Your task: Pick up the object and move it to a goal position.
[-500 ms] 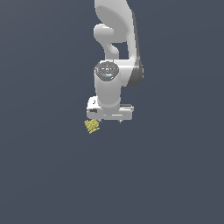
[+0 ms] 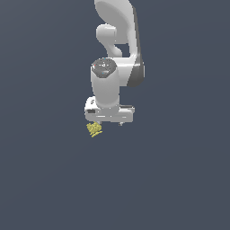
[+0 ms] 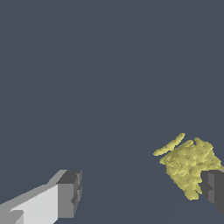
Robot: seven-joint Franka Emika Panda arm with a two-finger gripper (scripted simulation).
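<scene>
Exterior view: the lump [image 2: 94, 129] sits just below the claw [image 2: 109, 120] body, toward that view's left. The fingers are hidden beneath the white housing, and contact cannot be judged there. Wrist view: the claw [image 3: 142, 194] stands wide apart, holding nothing. One dark pad [image 3: 70, 194] is well clear of the lump [image 3: 189, 164]; the other pad [image 3: 213, 191] is cut off at the frame edge and overlaps the lump's rim. The desk [image 3: 100, 78] is uniform slate-grey, featureless, with no visible edge or room.
</scene>
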